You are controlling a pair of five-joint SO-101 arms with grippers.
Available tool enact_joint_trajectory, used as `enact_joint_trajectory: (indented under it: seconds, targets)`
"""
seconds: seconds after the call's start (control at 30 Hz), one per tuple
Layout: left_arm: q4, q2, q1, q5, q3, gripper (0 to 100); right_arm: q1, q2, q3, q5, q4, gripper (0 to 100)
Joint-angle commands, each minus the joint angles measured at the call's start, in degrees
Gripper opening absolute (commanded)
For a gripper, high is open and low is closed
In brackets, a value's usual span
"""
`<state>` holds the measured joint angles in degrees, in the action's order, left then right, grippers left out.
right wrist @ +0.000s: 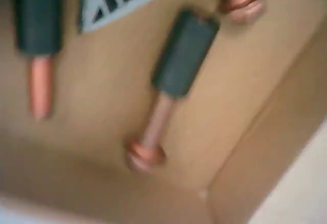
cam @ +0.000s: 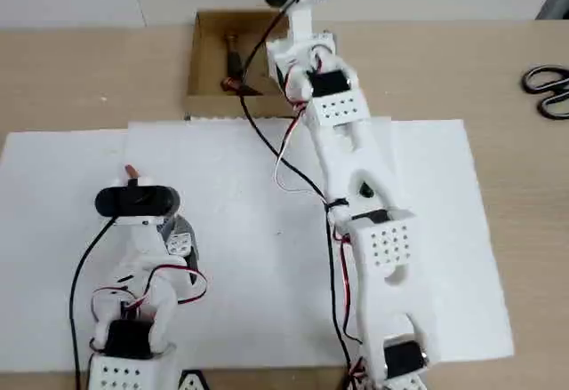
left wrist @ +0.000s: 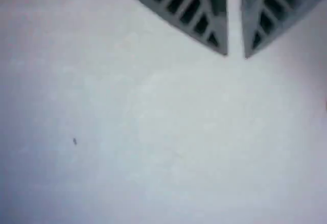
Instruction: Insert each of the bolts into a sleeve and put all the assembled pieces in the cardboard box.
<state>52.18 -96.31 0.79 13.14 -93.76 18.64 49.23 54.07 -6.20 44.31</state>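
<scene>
Left pincer [left wrist: 235,55]: nearly closed, empty, above white sheet [left wrist: 153,147]. Right pincer [right wrist: 102,9]: over cardboard box [cam: 222,104], grip cannot be told; 1 bolt [right wrist: 153,127] in sleeve [right wrist: 181,55] inside.

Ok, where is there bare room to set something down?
The white sheet is bare between the left arm and the right arm, and at its far left corner. Bare table lies between the right arm and the scissors. The box is crowded: assembled pieces inside, right arm over it.

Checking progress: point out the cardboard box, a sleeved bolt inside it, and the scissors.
cardboard box [cam: 209,105]: high view, front wall.
sleeved bolt [right wrist: 184,53]: right wrist view, dark sleeve.
scissors [cam: 527,79]: high view, handle loop.
</scene>
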Motion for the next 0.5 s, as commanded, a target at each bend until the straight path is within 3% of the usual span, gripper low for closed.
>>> enact_joint_trajectory:
  seconds: [0.0,0.2,0.47]
  targets:
    - [-0.97,-0.35,0.0,0.09,0.48,1,0.31,-7.78,5.54,-3.78,11.91,30.7]
    - [-0.97,-0.35,0.0,0.09,0.48,1,0.57,-11.91,7.65,-4.04,25.54,30.7]
    - [-0.97,-0.35,0.0,0.09,0.48,1,0.57,-18.07,7.65,-9.85,44.09,30.7]
